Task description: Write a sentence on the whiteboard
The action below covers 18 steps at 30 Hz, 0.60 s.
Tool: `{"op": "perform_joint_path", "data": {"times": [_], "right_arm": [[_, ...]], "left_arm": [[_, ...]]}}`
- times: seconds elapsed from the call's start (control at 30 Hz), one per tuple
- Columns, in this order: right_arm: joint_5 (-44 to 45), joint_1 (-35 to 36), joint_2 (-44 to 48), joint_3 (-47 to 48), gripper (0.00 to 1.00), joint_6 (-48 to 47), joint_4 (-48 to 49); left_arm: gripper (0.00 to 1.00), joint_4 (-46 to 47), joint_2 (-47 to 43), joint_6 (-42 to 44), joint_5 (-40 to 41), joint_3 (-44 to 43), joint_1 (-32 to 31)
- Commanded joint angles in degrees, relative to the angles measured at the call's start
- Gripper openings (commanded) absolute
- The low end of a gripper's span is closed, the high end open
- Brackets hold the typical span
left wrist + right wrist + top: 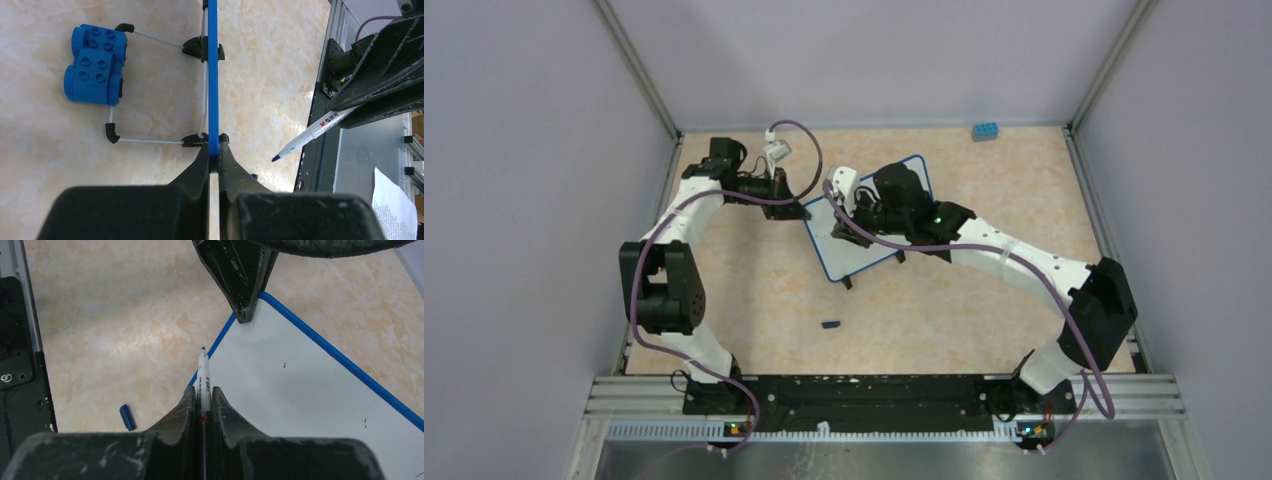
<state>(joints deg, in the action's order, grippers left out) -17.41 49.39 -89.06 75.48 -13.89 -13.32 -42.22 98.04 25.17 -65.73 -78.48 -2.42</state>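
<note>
The whiteboard (pixel 852 258) stands tilted mid-table, white with a thin blue frame (pixel 213 75) and black feet (pixel 202 47). My left gripper (pixel 214 156) is shut on the frame's edge at the board's left corner (pixel 802 212). My right gripper (pixel 202 396) is shut on a white marker (pixel 204 377) with a dark blue tip, uncapped. In the left wrist view the marker (pixel 312 132) hangs with its tip clear of the board's face. The board face (pixel 300 390) is blank apart from a few specks, and no sentence shows on it.
The marker's blue cap (pixel 127 417) lies on the table in front of the board (pixel 830 324). A blue toy brick (pixel 984 131) sits by the back wall, behind the board's wire stand (pixel 95 65). Metal rails edge the table.
</note>
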Motion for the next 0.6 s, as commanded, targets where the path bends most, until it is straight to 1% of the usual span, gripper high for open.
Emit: {"op": "perform_joint_path", "data": {"times": [0.0, 0.13, 0.23, 0.37, 0.43, 0.47, 0.5, 0.53, 0.57], "right_arm": [[-1.77, 0.14, 2.93, 1.2, 0.0, 1.35, 0.62], [-1.68, 0.18, 2.72, 1.6, 0.0, 1.5, 0.8], [-1.82, 0.1, 2.44, 2.05, 0.0, 1.56, 0.6], [-1.99, 0.12, 2.18, 2.11, 0.0, 1.75, 0.71], [-2.22, 0.1, 2.03, 2.08, 0.0, 1.92, 0.8], [-2.27, 0.14, 1.9, 2.12, 0.0, 2.01, 0.91], [-2.34, 0.11, 1.81, 2.21, 0.0, 2.1, 0.92], [-2.44, 0.1, 1.59, 2.37, 0.0, 2.25, 0.83], [-2.64, 0.1, 1.5, 2.45, 0.0, 2.39, 0.7]], "left_arm": [[0.0, -8.87, -0.12, 5.38, 1.15, -1.32, 0.08], [0.0, -13.28, -1.47, 8.81, 2.52, -1.31, 0.9], [0.0, -14.99, -1.33, 10.12, 2.06, -1.66, 1.99], [0.0, -20.82, 1.1, 14.37, 1.05, -4.23, 4.03], [0.02, -22.46, 2.7, 14.67, 1.23, -5.1, 4.37], [0.09, -22.54, 3.18, 14.41, 0.42, -5.22, 4.9], [0.21, -22.15, 3.24, 14.08, -0.39, -5.11, 5.28], [0.31, -20.9, 2.92, 12.98, -1.67, -4.78, 6.04], [0.37, -19.02, 2.31, 11.19, -2.28, -4.27, 6.46]]}}
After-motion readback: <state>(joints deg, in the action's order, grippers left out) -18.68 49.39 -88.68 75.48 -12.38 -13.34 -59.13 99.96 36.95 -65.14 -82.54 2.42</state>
